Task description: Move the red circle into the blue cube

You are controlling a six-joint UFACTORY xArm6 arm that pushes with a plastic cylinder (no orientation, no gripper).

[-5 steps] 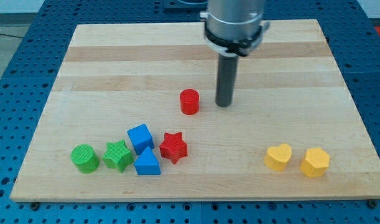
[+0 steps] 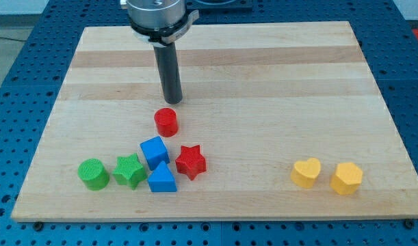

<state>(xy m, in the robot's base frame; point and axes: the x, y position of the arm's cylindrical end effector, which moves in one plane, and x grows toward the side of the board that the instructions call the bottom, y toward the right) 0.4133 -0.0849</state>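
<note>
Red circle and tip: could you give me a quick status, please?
My tip just above red circle, small gap. Red circle close above blue cube, not touching. Nothing between them.

circle [image 2: 166, 121] and star [image 2: 191, 162] were red, cube [image 2: 154, 151] and triangle [image 2: 161, 180] blue — board [image 2: 277, 82] pale striped wood.

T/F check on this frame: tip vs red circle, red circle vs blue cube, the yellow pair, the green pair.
1. My tip sits just above the red circle in the view. True.
2. The red circle touches the blue cube. False: a small gap remains.
3. The yellow heart and yellow hexagon lie at the view's top left. False: bottom right.
4. The green star lies between the green circle and the blue triangle. True.
</note>
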